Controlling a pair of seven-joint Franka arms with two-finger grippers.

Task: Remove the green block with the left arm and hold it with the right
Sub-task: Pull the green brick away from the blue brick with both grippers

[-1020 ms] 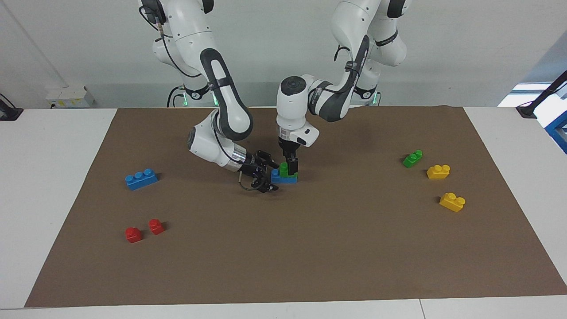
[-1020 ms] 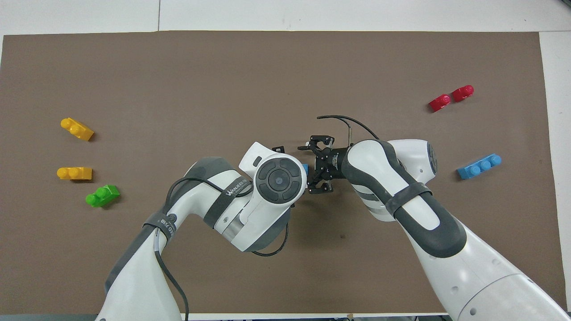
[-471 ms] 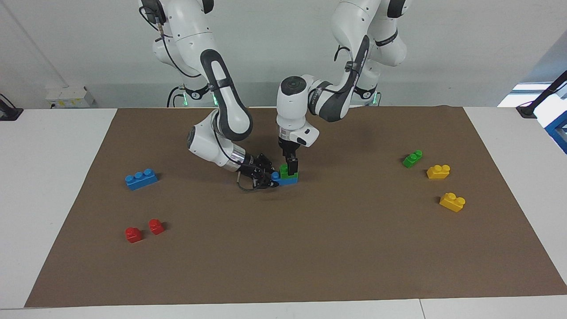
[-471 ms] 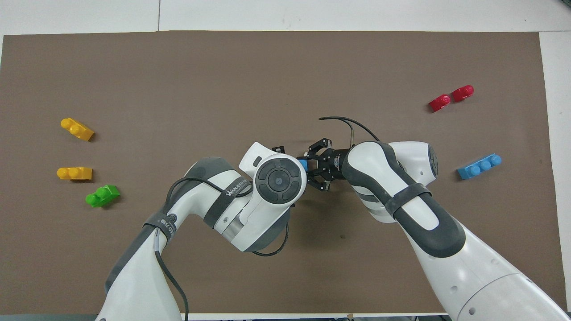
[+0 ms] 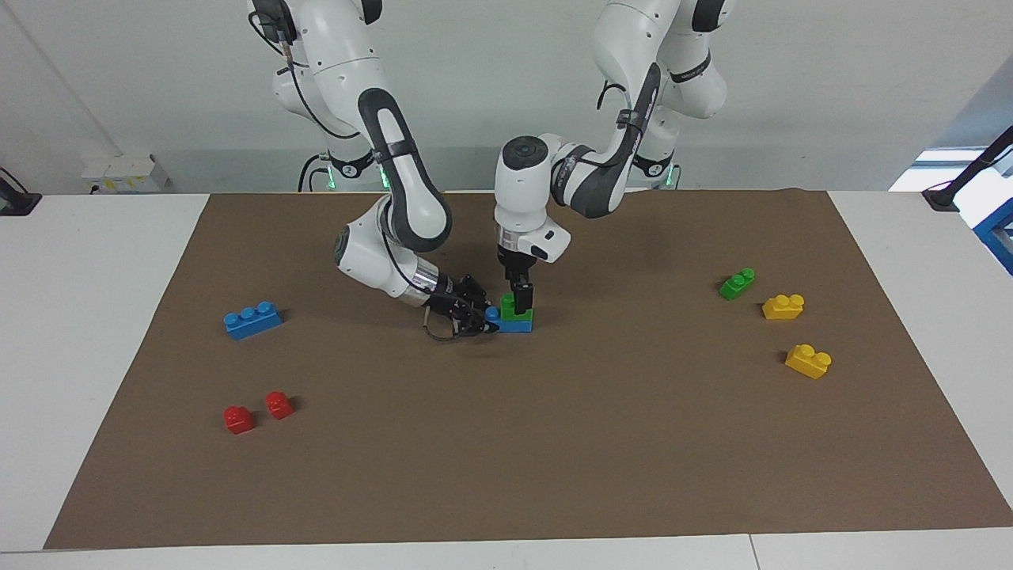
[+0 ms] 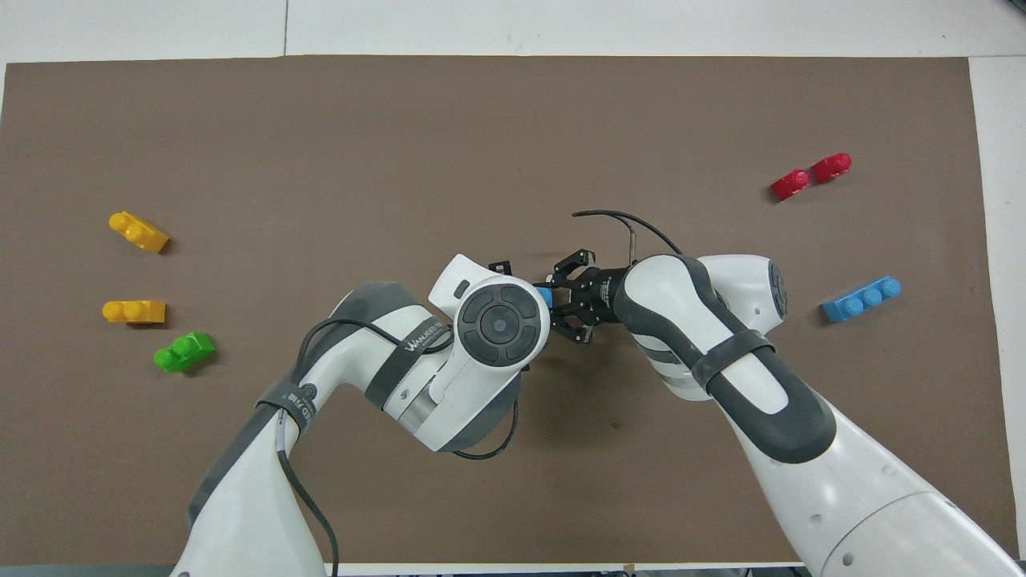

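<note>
- my left gripper (image 5: pixel 515 303) stands upright on the stack, fingers apart and astride the green block (image 5: pixel 507 302). i cannot tell whether they press on it.
- the green block sits directly under that gripper, studded onto the blue base (image 5: pixel 518 324).
- my right gripper (image 5: pixel 484 317) comes in low beside the stack and is clamped on the base's end stud, just beside the left fingers.
- risk: the right grip has only one stud. if the studs bind when i pull up, the base may twist out of it and rise with the green block.
- risk: if the left fingers close off-centre, the block may tilt and jam.
- risk: the two grippers are very near each other, so any sideways drift on the lift may knock them together.
</note>
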